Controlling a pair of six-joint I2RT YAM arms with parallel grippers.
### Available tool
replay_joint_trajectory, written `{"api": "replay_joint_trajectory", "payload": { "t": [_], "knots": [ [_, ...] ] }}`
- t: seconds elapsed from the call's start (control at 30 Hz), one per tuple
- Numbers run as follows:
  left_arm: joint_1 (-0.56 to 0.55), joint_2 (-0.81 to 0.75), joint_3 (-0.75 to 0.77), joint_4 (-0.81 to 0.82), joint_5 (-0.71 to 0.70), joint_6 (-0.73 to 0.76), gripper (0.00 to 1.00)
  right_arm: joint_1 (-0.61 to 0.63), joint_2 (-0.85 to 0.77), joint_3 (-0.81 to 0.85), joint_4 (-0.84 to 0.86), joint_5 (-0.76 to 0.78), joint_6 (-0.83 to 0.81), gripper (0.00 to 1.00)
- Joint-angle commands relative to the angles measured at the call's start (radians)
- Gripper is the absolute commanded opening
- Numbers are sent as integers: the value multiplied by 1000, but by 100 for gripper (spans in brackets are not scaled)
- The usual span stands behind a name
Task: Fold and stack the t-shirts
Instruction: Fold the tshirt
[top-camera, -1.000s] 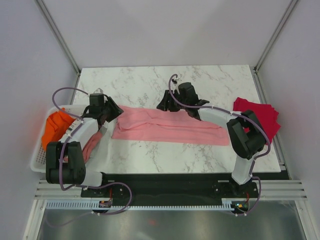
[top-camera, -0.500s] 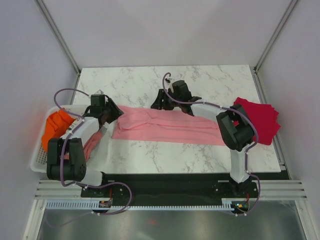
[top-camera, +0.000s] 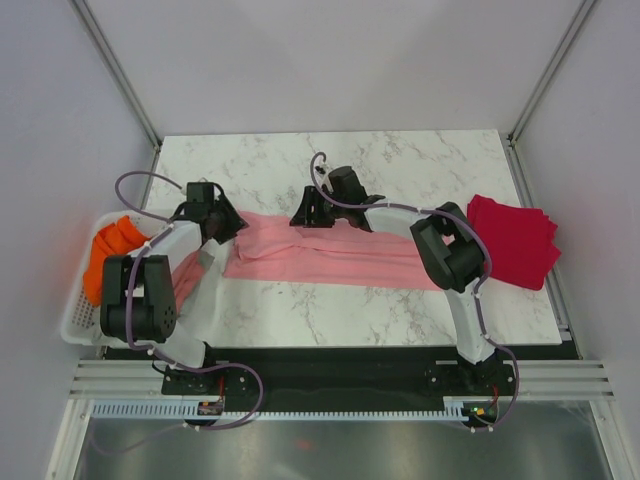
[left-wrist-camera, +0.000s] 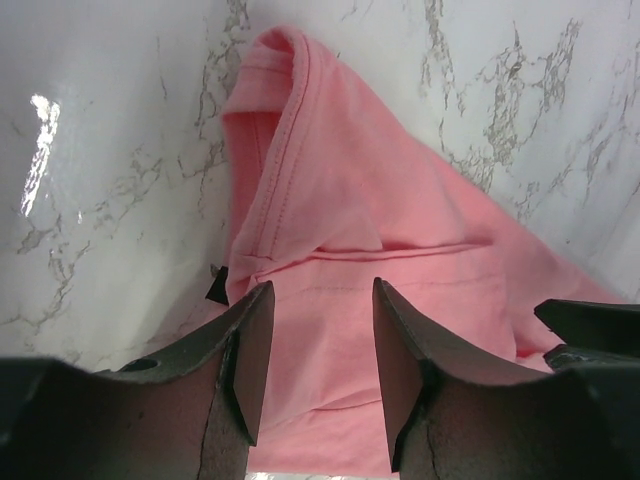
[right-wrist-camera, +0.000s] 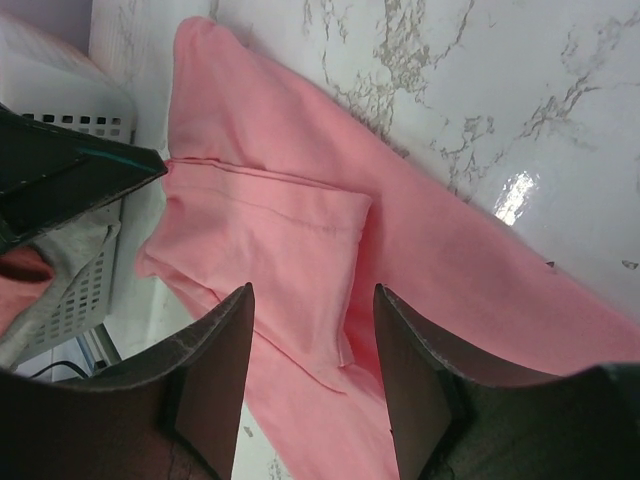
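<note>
The light pink t-shirt lies as a long folded strip across the marble table. It partly fills the left wrist view and the right wrist view. The crimson red t-shirt lies folded at the table's right edge. My left gripper is open and empty over the strip's left end. My right gripper is open and empty over the strip's far edge, left of its middle. Neither gripper holds cloth.
A white basket at the left edge holds an orange cloth and other cloth; its corner shows in the right wrist view. Bare marble lies behind the pink strip. The enclosure walls stand close on both sides.
My right gripper has moved left along the pink strip's far edge, from its middle towards its left end. My left gripper has come down slightly over the strip's left end. The shirts have not moved.
</note>
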Motion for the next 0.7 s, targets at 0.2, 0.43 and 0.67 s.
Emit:
{"api": "replay_joint_trajectory", "payload": {
  "t": [0.2, 0.43, 0.67],
  "knots": [
    [1, 65, 155, -34, -19, -33, 52, 23, 50, 60, -2, -53, 30, 58],
    [0, 258, 307, -92, 12, -36, 51, 34, 42, 46, -5, -81, 35, 55],
    [0, 367, 364, -143, -1, -7, 50, 34, 59, 67, -2, -162, 47, 45]
  ]
}}
